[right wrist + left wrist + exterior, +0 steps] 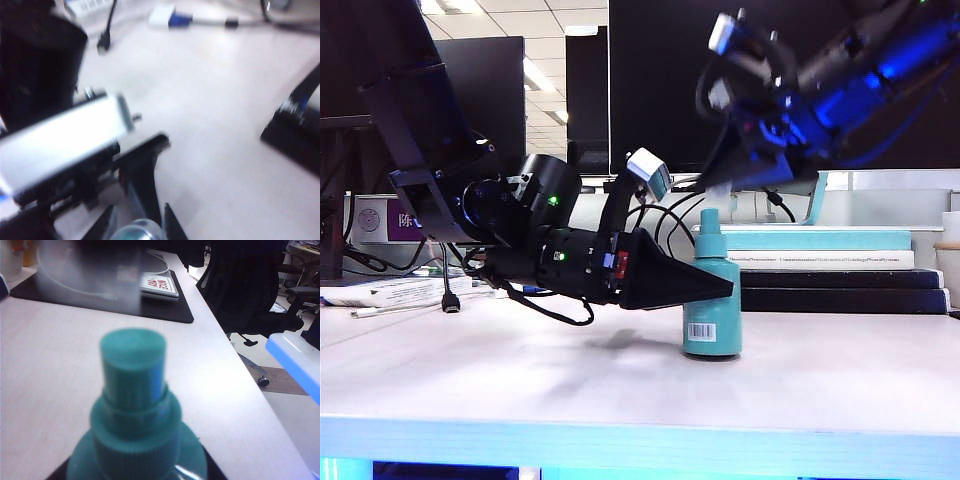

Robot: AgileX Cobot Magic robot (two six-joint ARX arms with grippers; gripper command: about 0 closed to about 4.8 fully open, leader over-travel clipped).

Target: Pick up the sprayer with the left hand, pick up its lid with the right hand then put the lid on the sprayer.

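The teal sprayer (712, 318) stands upright on the white table (520, 380), its barcode label facing front. From the left, my left gripper (724, 287) reaches in level and is shut on the sprayer's body just below the shoulder. In the left wrist view the sprayer (134, 375) fills the middle, with a dark finger (56, 475) at each side. My right gripper (718, 186) hangs just above the nozzle, shut on the clear lid (716, 192). The right wrist view shows the lid (137, 232) between the right gripper (137, 224) tips, teal showing through it.
A stack of books (820, 262) with a teal one on top lies right behind the sprayer. A black cable plug (450, 301) and papers lie at back left. A black mat (100, 307) sits beyond the sprayer. The table's edge (240, 390) runs close by.
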